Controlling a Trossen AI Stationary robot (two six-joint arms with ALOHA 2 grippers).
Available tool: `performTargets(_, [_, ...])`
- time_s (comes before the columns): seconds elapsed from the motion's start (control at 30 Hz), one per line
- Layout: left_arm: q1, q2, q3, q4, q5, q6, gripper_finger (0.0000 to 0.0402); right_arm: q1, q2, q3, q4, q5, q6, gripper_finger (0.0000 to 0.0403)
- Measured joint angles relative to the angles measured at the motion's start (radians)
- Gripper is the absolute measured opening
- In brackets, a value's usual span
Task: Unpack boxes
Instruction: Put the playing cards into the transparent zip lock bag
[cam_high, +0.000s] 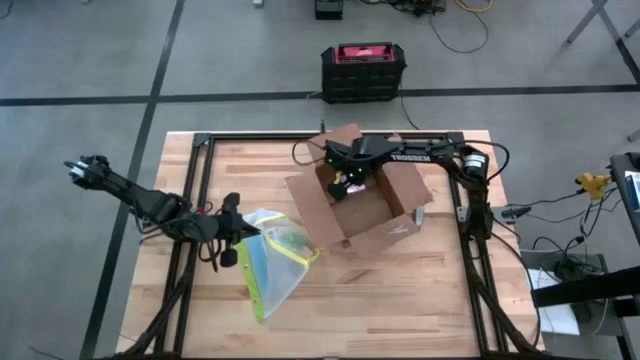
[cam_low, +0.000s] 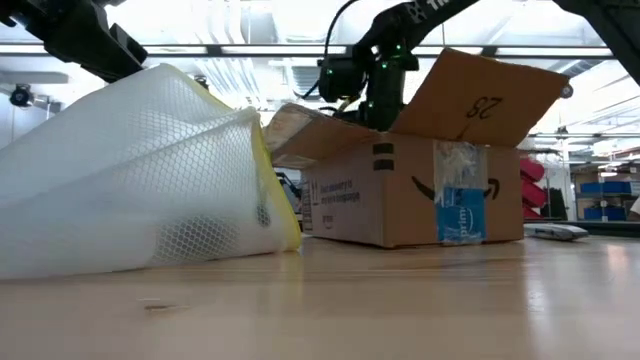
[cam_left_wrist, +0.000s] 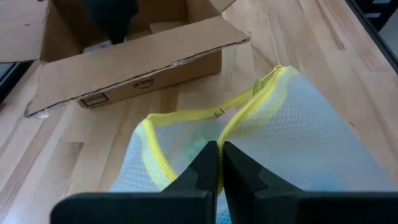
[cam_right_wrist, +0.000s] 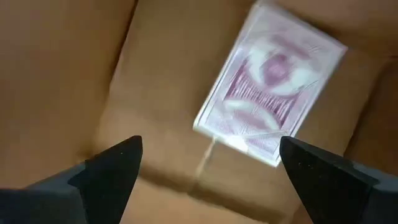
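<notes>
Two arms work around the open cardboard box (cam_high: 360, 205), which sits at the table's (cam_high: 400, 310) far middle. Right gripper (cam_right_wrist: 208, 165) hangs inside the box, jaws wide apart above a pink-and-white packet (cam_right_wrist: 270, 84). Left gripper (cam_left_wrist: 219, 165), beside the box, is clamped together on the yellow-edged mesh pouch (cam_left_wrist: 298, 143)

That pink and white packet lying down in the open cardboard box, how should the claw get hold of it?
From straight above, I think. The packet lies flat on the floor of the box, whose walls block any sideways approach. The right claw hangs open over it; closing across the packet's narrower width, on its long edges, looks best.
</notes>
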Motion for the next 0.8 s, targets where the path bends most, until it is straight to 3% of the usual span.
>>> performTargets(0.47, [0.0,-0.003,0.0,-0.005,0.103,0.096,0.0,-0.041,0.081,0.0,0.025,-0.016,0.219,0.0366])
performTargets(0.8, [0.0,-0.003,0.0,-0.017,0.12,0.132,0.0,-0.029,0.063,0.019,0.014,0.008,0.242,0.0366])
